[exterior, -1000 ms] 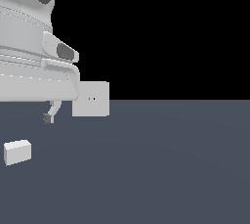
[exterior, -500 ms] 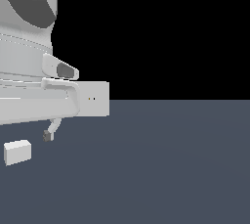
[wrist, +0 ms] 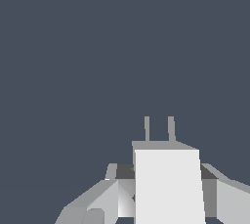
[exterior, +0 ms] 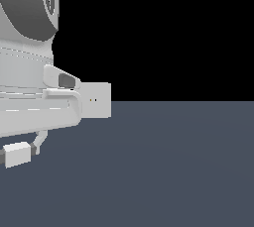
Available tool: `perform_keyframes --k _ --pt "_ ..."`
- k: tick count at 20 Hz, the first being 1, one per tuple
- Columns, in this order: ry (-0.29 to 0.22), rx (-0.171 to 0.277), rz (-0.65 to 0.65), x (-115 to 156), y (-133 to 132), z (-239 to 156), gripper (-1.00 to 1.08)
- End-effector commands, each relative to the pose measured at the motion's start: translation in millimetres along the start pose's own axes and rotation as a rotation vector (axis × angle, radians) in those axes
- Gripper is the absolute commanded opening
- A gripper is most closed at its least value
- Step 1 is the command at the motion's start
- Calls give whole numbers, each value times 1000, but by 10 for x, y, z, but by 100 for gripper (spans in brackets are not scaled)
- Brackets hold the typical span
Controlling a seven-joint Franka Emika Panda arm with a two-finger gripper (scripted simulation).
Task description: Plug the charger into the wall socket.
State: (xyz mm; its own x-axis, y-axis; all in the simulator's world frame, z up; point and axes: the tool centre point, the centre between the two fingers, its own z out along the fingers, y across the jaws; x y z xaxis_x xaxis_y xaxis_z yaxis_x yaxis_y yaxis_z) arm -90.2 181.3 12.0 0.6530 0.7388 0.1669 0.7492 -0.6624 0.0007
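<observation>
The arm (exterior: 30, 77) is showing as a bulky white body of smooth, rounded shells, shading to grey across the big curved joint housing at its top. A round cap with a faint dark emblem is sitting on that housing. Thin pale seam lines are running across the lower casing, and a raised white lug with a dark grey recessed window is jutting from its side. In the wrist view, the gripper (wrist: 161, 193) is appearing as faceted light-grey fingers (wrist: 97, 203) with darker grey inner pads.
</observation>
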Motion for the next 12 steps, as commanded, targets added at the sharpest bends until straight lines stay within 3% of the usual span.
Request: perform_keyframes --k 1,12 --pt "0 0 0 2 0 3 -100" --pt "1 -5 31 20 62 -42 -100"
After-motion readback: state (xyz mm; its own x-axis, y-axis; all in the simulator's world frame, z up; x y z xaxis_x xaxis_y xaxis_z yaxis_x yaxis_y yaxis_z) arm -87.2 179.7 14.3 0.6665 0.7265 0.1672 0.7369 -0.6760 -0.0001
